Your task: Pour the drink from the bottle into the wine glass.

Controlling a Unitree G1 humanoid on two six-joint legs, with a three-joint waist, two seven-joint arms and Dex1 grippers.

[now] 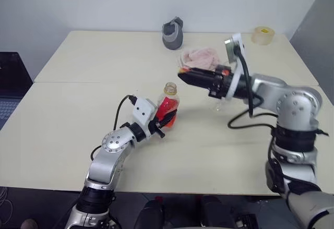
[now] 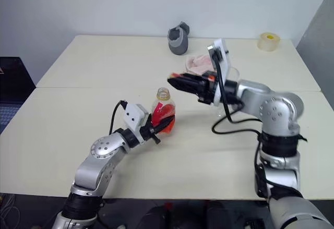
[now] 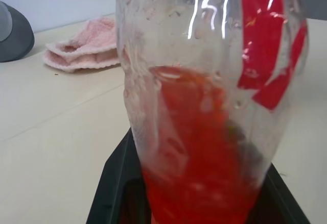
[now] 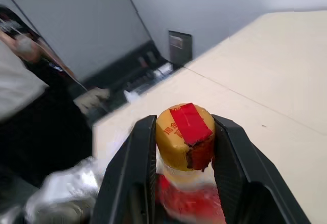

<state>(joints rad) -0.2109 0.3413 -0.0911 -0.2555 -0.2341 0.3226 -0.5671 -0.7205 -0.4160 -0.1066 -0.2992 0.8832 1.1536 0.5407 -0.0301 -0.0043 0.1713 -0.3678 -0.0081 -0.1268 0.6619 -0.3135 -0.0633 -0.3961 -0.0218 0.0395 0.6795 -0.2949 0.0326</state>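
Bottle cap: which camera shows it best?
The right wrist view: the yellow cap sits close up, clamped in the right gripper, red sticker visible. Both eye views show just a small orange speck.

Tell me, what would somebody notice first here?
The bottle of bright red drink stands out in the middle of the table, gripped by the left gripper, its top open. Beside it and higher, the right gripper pinches the yellowish cap. A pink cloth lies further back.
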